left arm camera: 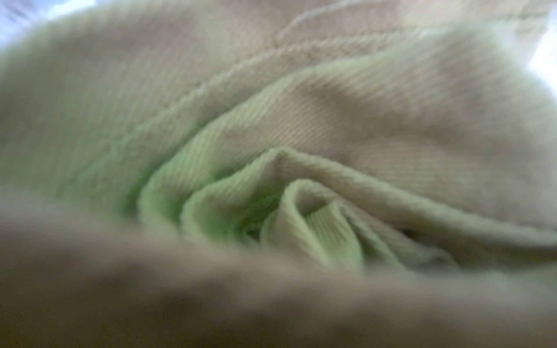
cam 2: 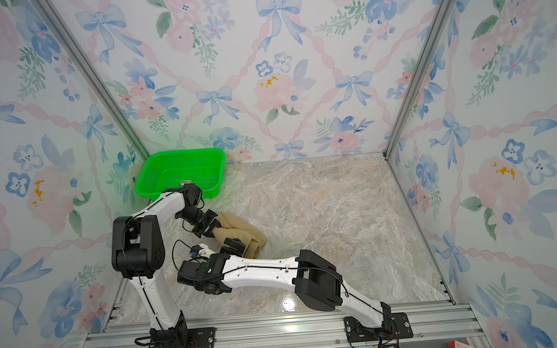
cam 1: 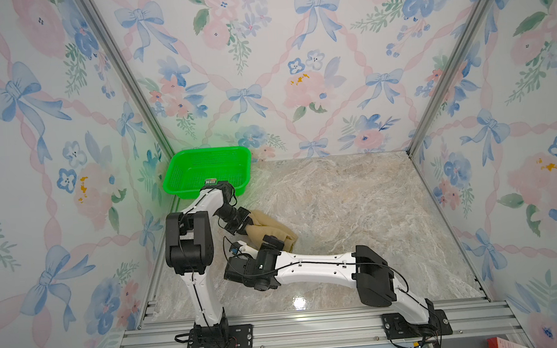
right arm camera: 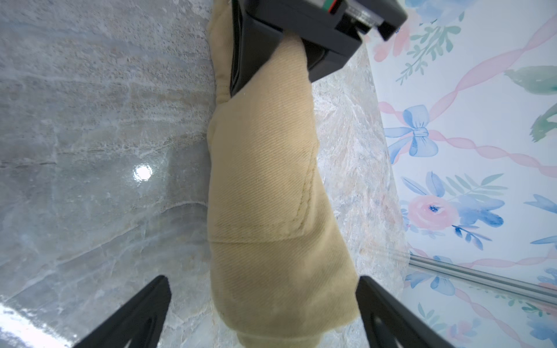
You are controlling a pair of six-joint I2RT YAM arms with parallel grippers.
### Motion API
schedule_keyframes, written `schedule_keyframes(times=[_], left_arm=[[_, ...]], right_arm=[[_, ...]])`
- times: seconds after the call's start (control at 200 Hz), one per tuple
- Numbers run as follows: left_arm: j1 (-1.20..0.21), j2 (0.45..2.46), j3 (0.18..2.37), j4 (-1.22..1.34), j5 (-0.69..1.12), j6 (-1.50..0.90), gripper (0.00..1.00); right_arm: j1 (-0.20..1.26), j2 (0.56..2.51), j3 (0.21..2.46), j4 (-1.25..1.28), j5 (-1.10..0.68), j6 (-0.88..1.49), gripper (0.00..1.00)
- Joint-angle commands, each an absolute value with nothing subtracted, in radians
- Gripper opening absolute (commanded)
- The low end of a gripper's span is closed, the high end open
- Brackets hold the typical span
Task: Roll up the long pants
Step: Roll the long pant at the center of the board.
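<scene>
The long pants (cam 1: pixel 276 230) (cam 2: pixel 242 232) lie as a tight tan roll on the marble table, left of centre in both top views. My left gripper (cam 1: pixel 244 223) (cam 2: pixel 215 226) is shut on the roll's left end. In the right wrist view its black fingers (right arm camera: pixel 241 60) clamp the cloth at the far end of the roll (right arm camera: pixel 265 186). My right gripper (right arm camera: pixel 262 281) (cam 1: pixel 271 241) stands open around the roll's near end, one finger on each side of it. Only folded tan cloth (left arm camera: pixel 301 120) fills the left wrist view, and the jaws are hidden there.
A green mesh basket (cam 1: pixel 183 185) (cam 2: pixel 156 188) sits at the back left corner, just behind my left arm. Flowered walls close in the table (cam 1: pixel 358 209) on three sides. A red object (cam 1: pixel 501 346) lies beyond the front rail at the right.
</scene>
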State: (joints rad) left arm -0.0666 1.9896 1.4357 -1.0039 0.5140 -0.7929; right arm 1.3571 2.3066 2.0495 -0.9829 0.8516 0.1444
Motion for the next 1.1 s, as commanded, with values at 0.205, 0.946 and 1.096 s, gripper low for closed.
schedule_keyframes(times=[0.205,0.946,1.096], left_arm=[[-0.062,2.033,1.402,-1.067,0.571,-0.796,0.0],[-0.051,2.023,1.304,-1.007,0.628,-0.784,0.0],[-0.049,2.0,1.266,-0.979,0.64,-0.794,0.0]], right_arm=[[1.308,2.489,2.138,-1.053,0.929,0.11,1.0],[1.182,2.518,2.036,-0.964,0.996,-0.002,1.0],[1.169,2.531,2.043,-0.964,0.967,-0.02,0.81]])
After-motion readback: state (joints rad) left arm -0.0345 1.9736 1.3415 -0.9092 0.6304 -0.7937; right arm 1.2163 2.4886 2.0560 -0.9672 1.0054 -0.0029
